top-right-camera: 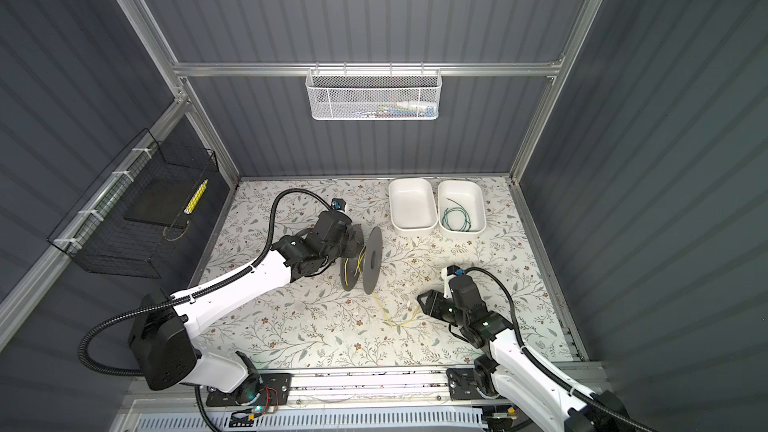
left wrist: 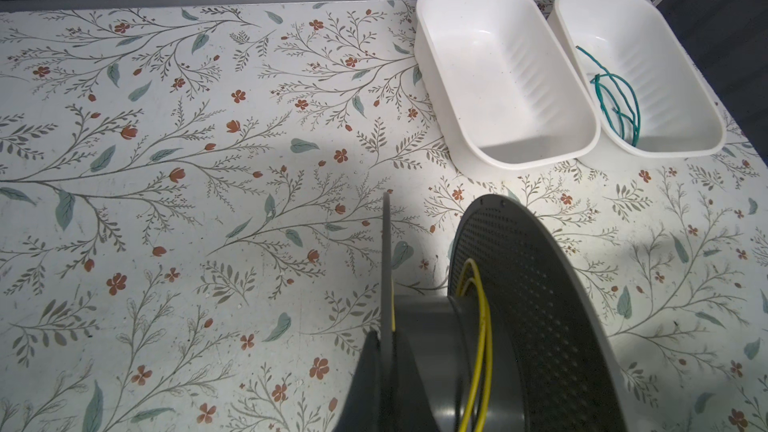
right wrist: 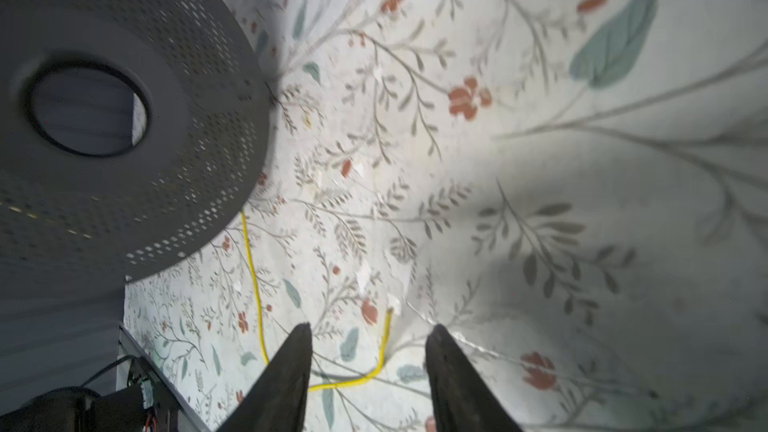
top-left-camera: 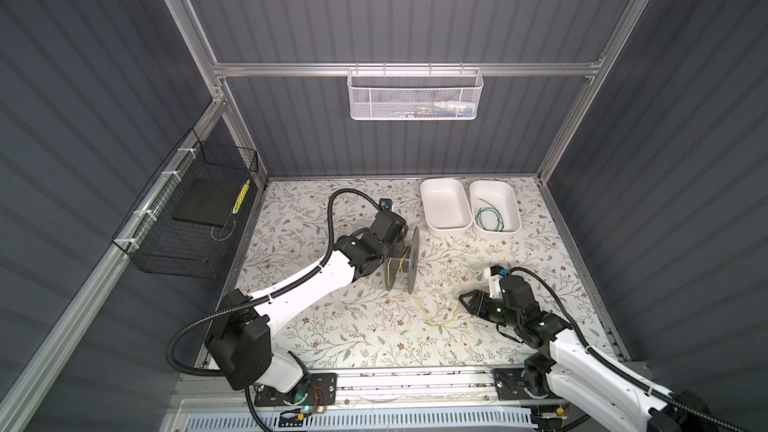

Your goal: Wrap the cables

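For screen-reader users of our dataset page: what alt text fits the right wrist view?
The right gripper, jaws open, points at the loose end of a thin yellow wire lying on the flowered table. The wire runs to the rim of a grey perforated spool.

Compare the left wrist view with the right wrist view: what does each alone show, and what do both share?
Left wrist only: the empty white plastic tub, a second white plastic tub holding a thin green wire, and turns of the thin yellow insulated wire on the grey perforated plastic spool. Right wrist only: the right gripper, jaws apart, by the wire's free end on the floral tabletop. Both: spool, yellow wire and tabletop.
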Action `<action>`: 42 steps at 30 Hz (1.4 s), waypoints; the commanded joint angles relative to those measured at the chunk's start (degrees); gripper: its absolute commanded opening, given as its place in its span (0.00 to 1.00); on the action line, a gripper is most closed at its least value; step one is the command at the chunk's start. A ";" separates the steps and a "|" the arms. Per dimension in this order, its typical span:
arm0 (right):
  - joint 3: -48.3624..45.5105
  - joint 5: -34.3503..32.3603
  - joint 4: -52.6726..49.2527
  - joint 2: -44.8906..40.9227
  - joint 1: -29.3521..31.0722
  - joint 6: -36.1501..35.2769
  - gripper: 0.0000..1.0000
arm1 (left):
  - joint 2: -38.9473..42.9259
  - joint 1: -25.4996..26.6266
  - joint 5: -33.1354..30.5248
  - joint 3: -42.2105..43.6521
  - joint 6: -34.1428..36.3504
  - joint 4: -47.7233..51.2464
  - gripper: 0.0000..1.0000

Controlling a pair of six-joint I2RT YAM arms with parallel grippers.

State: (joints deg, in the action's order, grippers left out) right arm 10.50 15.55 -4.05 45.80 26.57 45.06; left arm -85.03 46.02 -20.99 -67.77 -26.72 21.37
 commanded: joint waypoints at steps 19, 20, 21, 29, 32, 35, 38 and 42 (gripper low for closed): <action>-0.97 -2.05 16.37 13.69 3.23 2.61 0.14 | -0.59 -0.14 1.26 -1.49 1.32 -0.25 0.00; -1.01 -2.37 16.27 13.70 3.23 2.42 0.13 | -0.51 -0.14 1.35 -1.58 1.53 0.09 0.00; -1.05 -2.53 16.51 13.85 3.23 2.32 0.11 | -0.44 -0.18 1.39 -1.77 1.76 0.39 0.00; -1.84 -3.48 16.87 13.45 3.27 2.14 0.00 | -0.67 -0.14 3.78 -4.24 4.81 5.25 0.32; -1.56 -3.64 16.49 12.94 3.29 2.05 0.00 | -0.65 -0.14 5.13 -5.69 6.32 7.89 0.55; -1.06 -3.95 16.27 12.74 3.23 2.05 0.00 | -0.09 -0.14 5.46 -6.06 6.35 10.34 0.68; -0.67 -4.15 16.27 12.72 3.31 2.02 0.00 | 0.76 -0.16 7.22 -5.71 6.58 11.43 0.73; -0.22 -4.04 16.68 13.39 3.40 1.79 0.00 | -0.22 -0.12 8.59 -5.59 6.64 10.75 0.71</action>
State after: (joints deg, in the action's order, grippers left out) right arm 9.37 12.16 12.38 59.05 29.71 47.66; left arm -85.14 46.02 -14.70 -72.34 -21.08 30.48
